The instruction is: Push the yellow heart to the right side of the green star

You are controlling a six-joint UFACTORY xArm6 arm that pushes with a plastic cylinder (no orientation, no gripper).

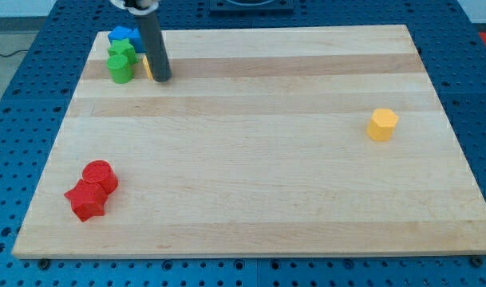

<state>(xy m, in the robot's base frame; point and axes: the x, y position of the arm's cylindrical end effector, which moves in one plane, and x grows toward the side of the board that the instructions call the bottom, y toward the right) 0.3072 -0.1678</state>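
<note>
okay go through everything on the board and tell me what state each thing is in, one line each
my tip: down on the board, right beside the green blocks, hiding most of a yellow block.
yellow block behind the rod: mostly hidden, shape unclear.
green star: touching the green cylinder.
green cylinder: upright.
blue block: at the top edge, against the green star.
yellow hexagon: alone at the view's right.
red cylinder: touching the red star.
red star: flat.

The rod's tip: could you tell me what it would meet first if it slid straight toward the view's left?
Probably the yellow block, mostly hidden behind the rod, right beside my tip; whether they touch cannot be judged. The green blocks lie just beyond.
</note>
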